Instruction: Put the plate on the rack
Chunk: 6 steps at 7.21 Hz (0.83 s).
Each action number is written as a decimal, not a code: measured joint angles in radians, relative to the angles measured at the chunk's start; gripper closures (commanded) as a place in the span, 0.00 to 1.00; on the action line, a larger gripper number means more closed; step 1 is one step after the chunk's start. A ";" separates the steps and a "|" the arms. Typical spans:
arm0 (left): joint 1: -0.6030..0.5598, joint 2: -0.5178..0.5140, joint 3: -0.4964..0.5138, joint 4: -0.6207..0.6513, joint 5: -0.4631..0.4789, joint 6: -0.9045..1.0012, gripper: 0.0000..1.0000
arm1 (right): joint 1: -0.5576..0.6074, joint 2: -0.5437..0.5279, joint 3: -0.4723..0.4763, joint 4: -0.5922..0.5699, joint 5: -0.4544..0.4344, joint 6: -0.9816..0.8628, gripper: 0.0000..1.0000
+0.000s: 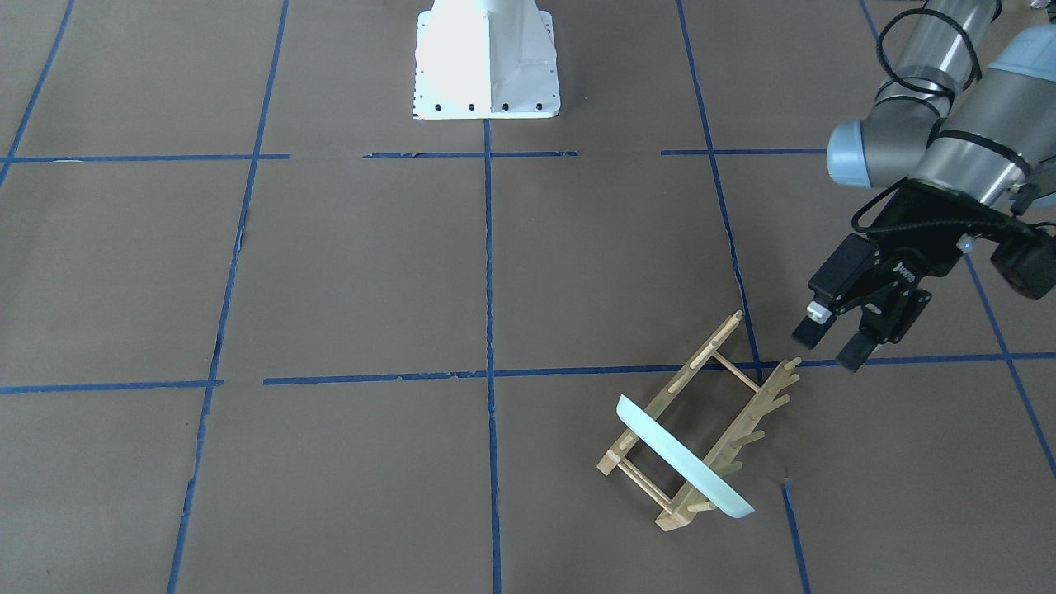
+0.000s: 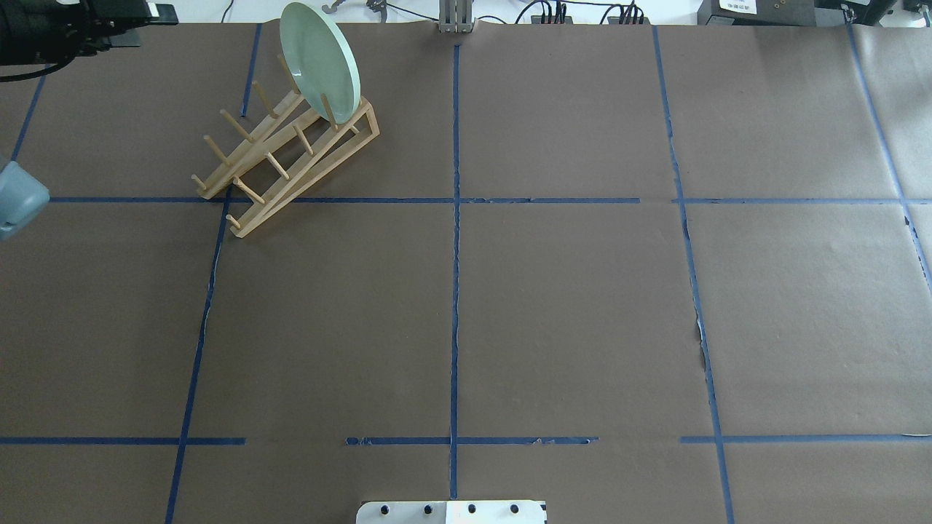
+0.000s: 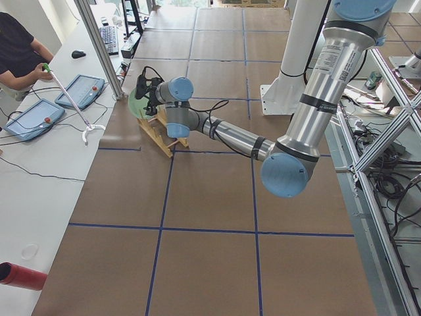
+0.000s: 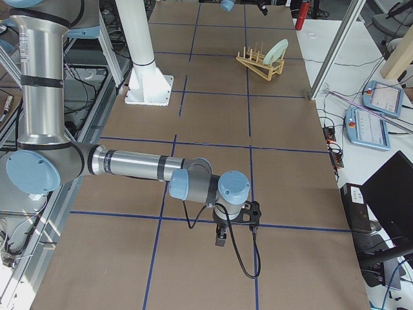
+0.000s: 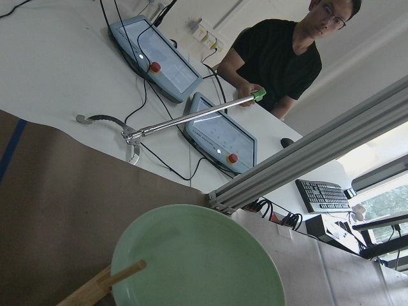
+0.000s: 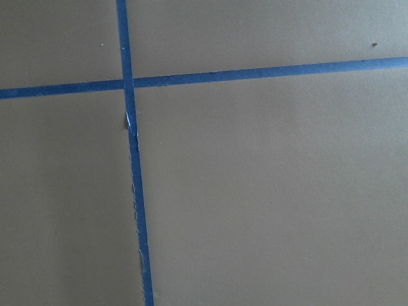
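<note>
The pale mint-green plate (image 1: 685, 458) stands on edge between the pegs at one end of the light wooden rack (image 1: 689, 375). Nothing is gripping it. Plate (image 2: 320, 62) and rack (image 2: 256, 220) sit at the table's far left in the overhead view. My left gripper (image 1: 833, 345) is open and empty. It hovers beside the rack's other end, apart from it. The left wrist view shows the plate (image 5: 197, 261) close up with a rack peg (image 5: 105, 284) in front. My right gripper (image 4: 221, 239) hangs low over bare table, far from the rack; I cannot tell whether it is open or shut.
The white robot base (image 1: 487, 66) stands at the table's middle edge. Blue tape lines (image 6: 131, 153) cross the brown table. Beyond the far edge an operator (image 5: 280, 57) holds a long grabber stick (image 5: 191, 118) beside teach pendants (image 5: 159, 57).
</note>
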 measured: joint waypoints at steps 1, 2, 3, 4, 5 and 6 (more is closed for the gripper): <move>-0.063 0.027 -0.022 0.065 -0.051 0.158 0.00 | 0.000 0.000 0.000 0.000 0.000 0.000 0.00; -0.112 0.041 -0.050 0.179 -0.080 0.333 0.00 | 0.000 0.000 0.000 0.000 0.000 0.000 0.00; -0.149 0.047 -0.080 0.316 -0.092 0.507 0.00 | 0.000 0.000 0.000 0.000 0.000 0.000 0.00; -0.179 0.047 -0.105 0.459 -0.096 0.661 0.00 | 0.000 0.000 0.000 0.000 0.000 0.000 0.00; -0.203 0.042 -0.121 0.613 -0.097 0.789 0.00 | 0.000 0.000 0.000 0.000 0.000 0.000 0.00; -0.219 0.038 -0.131 0.754 -0.098 0.885 0.00 | 0.000 0.000 0.000 0.000 0.000 -0.001 0.00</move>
